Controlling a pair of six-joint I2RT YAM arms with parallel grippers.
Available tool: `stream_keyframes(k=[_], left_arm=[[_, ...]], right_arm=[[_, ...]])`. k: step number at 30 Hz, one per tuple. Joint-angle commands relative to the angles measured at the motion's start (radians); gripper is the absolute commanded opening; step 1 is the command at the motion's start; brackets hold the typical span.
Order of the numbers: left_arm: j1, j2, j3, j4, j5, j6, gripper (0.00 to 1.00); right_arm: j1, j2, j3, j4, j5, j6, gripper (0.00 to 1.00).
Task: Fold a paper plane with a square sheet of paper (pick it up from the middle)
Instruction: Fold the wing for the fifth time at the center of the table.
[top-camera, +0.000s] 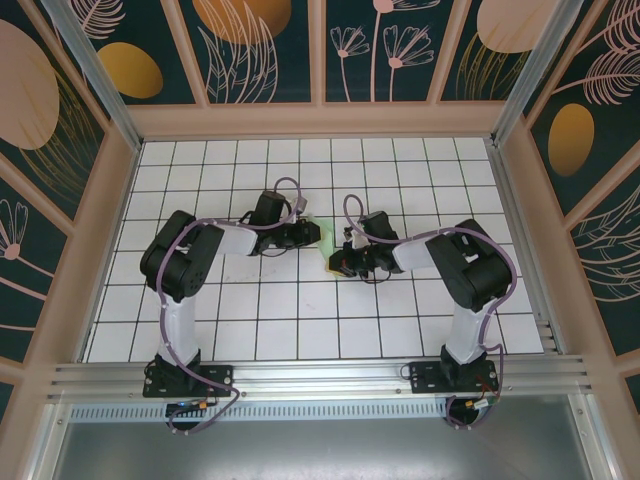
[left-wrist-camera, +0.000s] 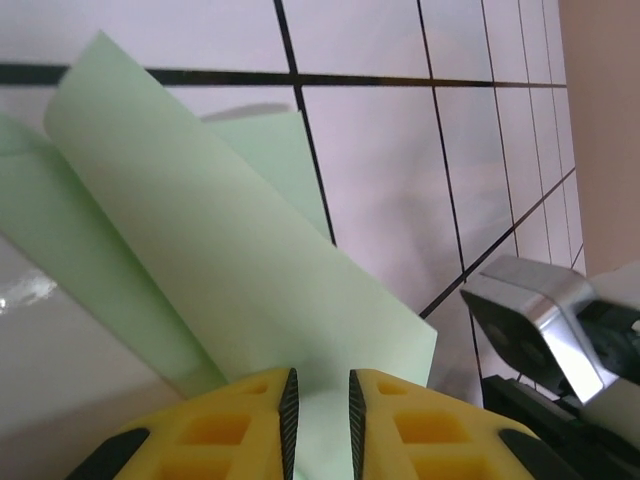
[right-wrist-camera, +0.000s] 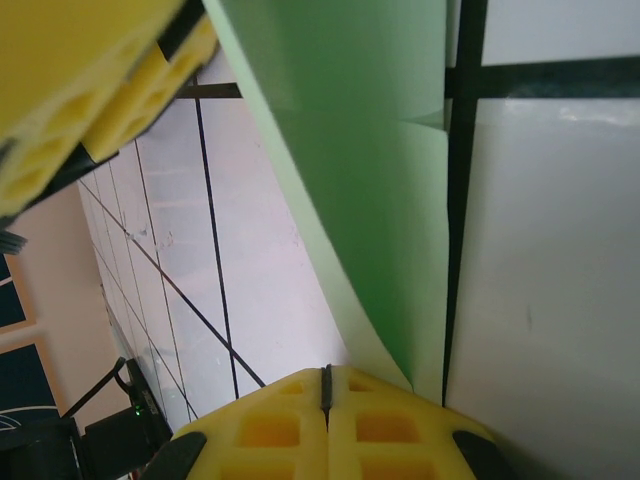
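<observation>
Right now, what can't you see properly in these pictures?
- The sheet of paper, whole shape: top view, the arms cover most of it; the wrist views crop it.
- Whether the left gripper pinches it: left wrist view, the bottom edge cuts off its jaws.
- Whether the right gripper holds it: right wrist view, its shut jaws hide the paper's end.

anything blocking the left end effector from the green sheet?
Nothing visible. The left end effector is right at the sheet, with green paper showing through the narrow gap of its jaws. The right end effector, shut, sits beside the sheet's edge, not between them.
</observation>
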Motion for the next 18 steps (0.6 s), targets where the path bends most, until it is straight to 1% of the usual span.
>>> stream_keyframes(k=[1, 11, 18], left_arm=[[0.005, 0.032, 0.036, -0.002, -0.011, 0.018, 0.23], [0.005, 0.004, 0.041, -0.061, -0.073, 0.037, 0.22], [0.005, 0.042, 0.060, -0.080, -0.072, 0.035, 0.22]], right_arm=[[-0.013, 0.062, -0.014, -0.125, 0.088, -0.013, 0.03], [-0.013, 0.061, -0.006, -0.144, 0.093, -0.025, 0.03], [-0.012, 0.057, -0.008, -0.147, 0.093, -0.029, 0.03]])
